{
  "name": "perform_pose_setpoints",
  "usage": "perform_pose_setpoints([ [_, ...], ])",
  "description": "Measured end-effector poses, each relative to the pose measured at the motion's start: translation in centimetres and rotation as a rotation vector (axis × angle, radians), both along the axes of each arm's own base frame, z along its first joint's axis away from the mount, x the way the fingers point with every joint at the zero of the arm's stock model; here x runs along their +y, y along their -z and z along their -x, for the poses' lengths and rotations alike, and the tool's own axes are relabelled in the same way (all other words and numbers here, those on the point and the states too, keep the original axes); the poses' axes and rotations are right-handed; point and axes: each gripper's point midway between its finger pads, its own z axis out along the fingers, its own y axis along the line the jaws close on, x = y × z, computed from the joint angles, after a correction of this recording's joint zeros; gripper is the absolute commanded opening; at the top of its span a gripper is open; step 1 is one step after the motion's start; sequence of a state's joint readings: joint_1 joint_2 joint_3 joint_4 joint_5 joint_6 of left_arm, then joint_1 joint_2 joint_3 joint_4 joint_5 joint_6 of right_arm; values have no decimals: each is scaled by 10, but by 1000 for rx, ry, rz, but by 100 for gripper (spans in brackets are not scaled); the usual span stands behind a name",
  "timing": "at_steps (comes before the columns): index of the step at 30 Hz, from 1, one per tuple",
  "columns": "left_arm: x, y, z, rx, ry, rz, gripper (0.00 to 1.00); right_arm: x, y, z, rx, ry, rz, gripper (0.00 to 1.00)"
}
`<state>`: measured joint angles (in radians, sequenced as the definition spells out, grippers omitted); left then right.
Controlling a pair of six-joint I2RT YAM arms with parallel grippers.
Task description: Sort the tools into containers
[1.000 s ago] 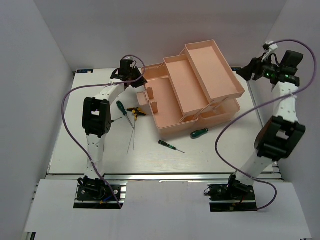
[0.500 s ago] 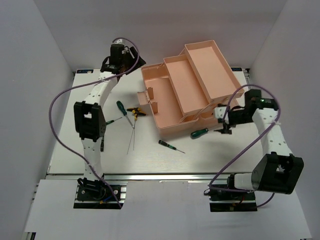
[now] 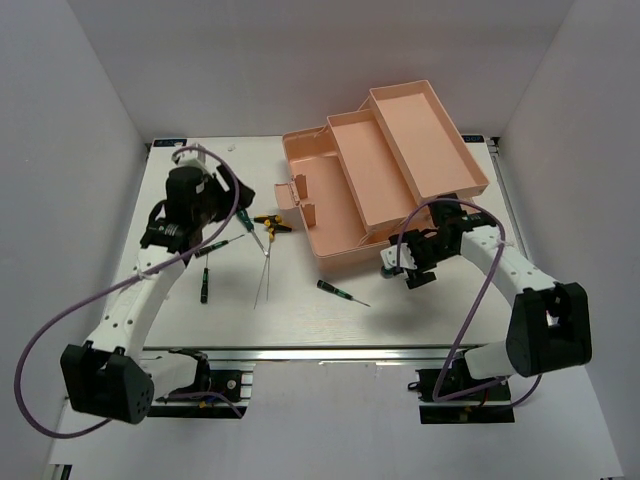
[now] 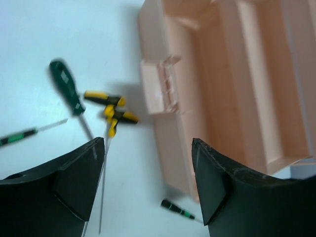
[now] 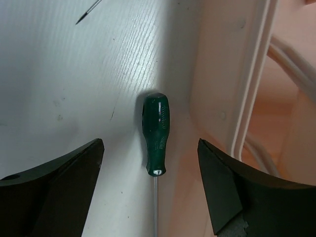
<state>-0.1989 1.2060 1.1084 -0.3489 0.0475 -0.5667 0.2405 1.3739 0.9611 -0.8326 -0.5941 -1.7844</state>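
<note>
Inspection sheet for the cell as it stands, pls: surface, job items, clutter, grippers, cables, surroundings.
Surface: white table, tools lying loose on it.
Job's things: toolbox open, nothing visible in its trays; green screwdriver beside its front wall; second green screwdriver, two T-handle hex keys and slim screwdrivers on the table, left and in front of it.
Clutter: nothing seen.
Grippers: left gripper open, holding nothing; right gripper open, jaws either side of the green screwdriver's handle.
Cables: purple cables hang in loose loops off both arms.
Surroundings: white walls.
</note>
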Motion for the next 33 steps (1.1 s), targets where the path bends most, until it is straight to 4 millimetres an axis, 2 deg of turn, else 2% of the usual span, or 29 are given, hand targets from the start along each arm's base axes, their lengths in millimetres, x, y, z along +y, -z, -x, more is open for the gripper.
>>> perform_pose_setpoints([
  [5,15,57,44,123,-54,-8,82,2,29,-13,32,30,74,78],
  [7,19,67,56,142,-78,3,82,3,40,-17,50,43,103,76],
  [10,23,68,67,138,-103,20,83,5,50,-18,65,58,134,74],
  [14,26,66,67,128,-122,27,84,9,62,-20,73,60,165,69],
  [19,26,77,64,162,-128,15,84,5,78,-22,89,77,220,64],
  [22,26,83,63,182,-128,10,84,4,82,-22,83,83,241,57],
  [29,25,82,59,171,-127,13,84,-1,83,-21,56,104,258,26],
  [33,24,87,54,180,-128,11,84,-5,82,-9,67,101,259,8],
])
